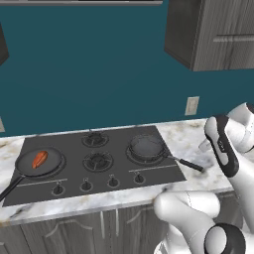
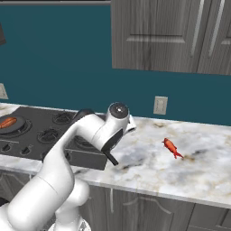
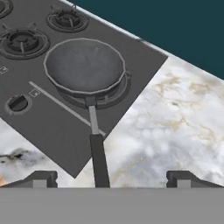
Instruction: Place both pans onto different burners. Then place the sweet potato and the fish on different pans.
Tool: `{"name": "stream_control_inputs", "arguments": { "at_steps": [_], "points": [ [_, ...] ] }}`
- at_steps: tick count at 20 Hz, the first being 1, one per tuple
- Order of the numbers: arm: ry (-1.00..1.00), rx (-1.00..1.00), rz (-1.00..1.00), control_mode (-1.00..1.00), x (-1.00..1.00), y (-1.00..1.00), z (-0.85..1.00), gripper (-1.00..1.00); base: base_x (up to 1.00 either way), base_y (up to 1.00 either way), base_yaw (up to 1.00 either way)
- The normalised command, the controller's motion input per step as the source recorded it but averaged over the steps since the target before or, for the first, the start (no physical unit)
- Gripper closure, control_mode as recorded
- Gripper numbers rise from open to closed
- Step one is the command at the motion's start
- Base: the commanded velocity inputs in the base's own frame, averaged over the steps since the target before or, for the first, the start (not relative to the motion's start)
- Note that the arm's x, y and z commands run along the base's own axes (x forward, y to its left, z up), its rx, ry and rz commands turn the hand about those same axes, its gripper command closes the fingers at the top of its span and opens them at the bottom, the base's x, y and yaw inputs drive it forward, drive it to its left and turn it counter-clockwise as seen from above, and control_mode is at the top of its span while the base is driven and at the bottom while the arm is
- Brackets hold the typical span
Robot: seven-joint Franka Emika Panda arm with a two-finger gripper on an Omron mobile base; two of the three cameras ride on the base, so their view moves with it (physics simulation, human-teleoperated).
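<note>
Two round black frying pans, one empty (image 3: 84, 66) and one (image 1: 40, 162) carrying a dull orange-brown sweet potato (image 1: 39, 159), are sitting on separate burners of the flat black cooktop (image 1: 149, 172). One red-orange fish (image 2: 171, 147) is lying on marble right of it. The two-finger gripper (image 3: 111, 178) is hanging wide, empty.

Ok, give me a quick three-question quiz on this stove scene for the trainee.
1. True or false: the right pan holds food.
2. Name the food lying in the left pan.
3. Where does the fish lie? A: in the right pan. B: on the marble counter. C: on a bare burner.
Key: 1 false, it is empty. 2 the sweet potato. 3 B.
</note>
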Motion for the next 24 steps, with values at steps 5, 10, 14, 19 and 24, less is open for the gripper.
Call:
{"name": "stream_control_inputs", "arguments": {
  "at_steps": [5, 10, 14, 19, 24],
  "points": [
    [0.09, -0.01, -0.17, -1.00, -0.04, -0.37, 0.22, -1.00, 0.00, 0.00, 0.00],
    [0.13, -0.01, -0.13, -1.00, 0.01, -0.40, 0.25, -1.00, 0.00, 0.00, 0.00],
    [0.10, 0.00, -0.09, -1.00, 0.11, -0.24, 0.03, -1.00, 0.00, 0.00, 0.00],
    [0.01, -0.03, -0.03, -1.00, 0.16, -0.24, -0.16, -1.00, 0.00, 0.00, 0.00],
    [0.02, -0.02, -0.02, -1.00, 0.15, -0.33, -0.13, -1.00, 0.00, 0.00, 0.00]
  ]
}}
